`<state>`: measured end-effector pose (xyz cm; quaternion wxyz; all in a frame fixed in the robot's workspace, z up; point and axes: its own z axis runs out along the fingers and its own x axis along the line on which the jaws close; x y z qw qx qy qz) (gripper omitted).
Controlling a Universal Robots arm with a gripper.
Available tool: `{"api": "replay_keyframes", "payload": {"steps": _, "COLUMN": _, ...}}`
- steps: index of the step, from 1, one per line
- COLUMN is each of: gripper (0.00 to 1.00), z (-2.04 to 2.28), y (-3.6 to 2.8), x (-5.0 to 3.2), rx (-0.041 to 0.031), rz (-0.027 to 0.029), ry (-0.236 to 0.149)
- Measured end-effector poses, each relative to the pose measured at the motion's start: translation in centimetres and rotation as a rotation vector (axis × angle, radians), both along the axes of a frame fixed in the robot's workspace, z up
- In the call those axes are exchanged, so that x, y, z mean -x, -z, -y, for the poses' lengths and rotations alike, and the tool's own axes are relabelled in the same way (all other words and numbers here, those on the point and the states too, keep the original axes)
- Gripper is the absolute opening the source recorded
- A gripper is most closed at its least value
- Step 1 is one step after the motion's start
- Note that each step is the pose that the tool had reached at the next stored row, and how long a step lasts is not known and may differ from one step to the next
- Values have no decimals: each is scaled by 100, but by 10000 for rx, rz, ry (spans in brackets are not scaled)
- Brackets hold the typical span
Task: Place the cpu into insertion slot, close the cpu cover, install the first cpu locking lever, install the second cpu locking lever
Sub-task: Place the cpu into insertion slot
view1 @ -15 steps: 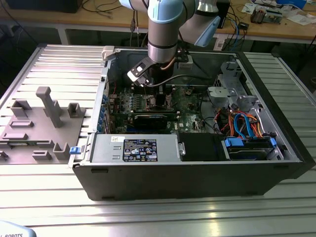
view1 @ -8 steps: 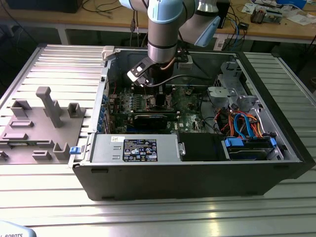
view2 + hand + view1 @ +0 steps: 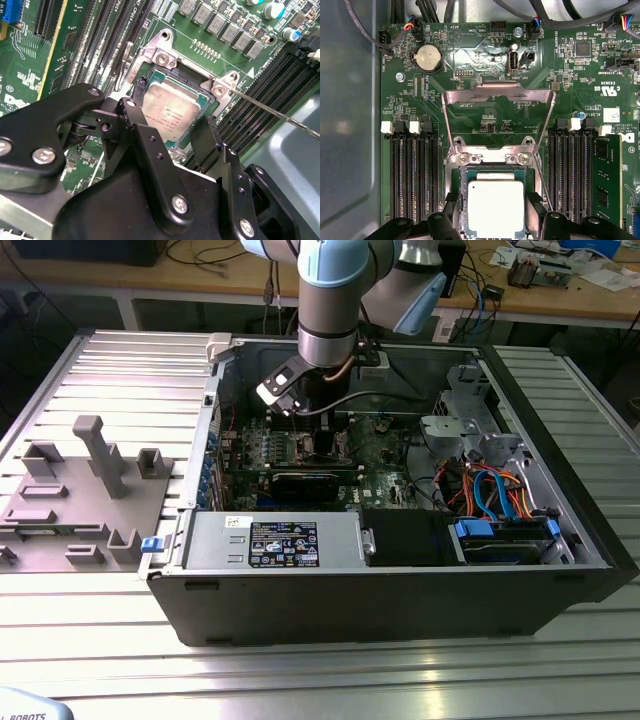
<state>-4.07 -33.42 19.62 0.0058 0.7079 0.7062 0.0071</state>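
Dull-silver square cpu (image 3: 172, 107) flat in insertion slot (image 3: 190, 76), between the spread pincer (image 3: 495, 201) tips.

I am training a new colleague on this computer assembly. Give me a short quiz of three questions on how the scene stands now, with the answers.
1. Where does the cpu lie?
A. in the insertion slot
B. on the grey fixture tray
C. on the power supply
2. True or false: the cpu cover stands swung open, away from the cpu.
3. Fill in: the tool is nearest to the ____.

Key: 1 A; 2 true; 3 cpu.
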Motion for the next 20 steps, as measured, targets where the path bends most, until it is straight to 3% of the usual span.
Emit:
{"api": "replay_keyframes", "payload": {"steps": 15, "gripper": 62, "z": 0, "y": -36, "x": -16, "rx": -1, "rz": 2, "ry": -58}}
{"api": "replay_keyframes", "payload": {"steps": 20, "gripper": 62, "z": 22, "y": -32, "x": -16, "rx": 0, "rz": 1, "ry": -58}}
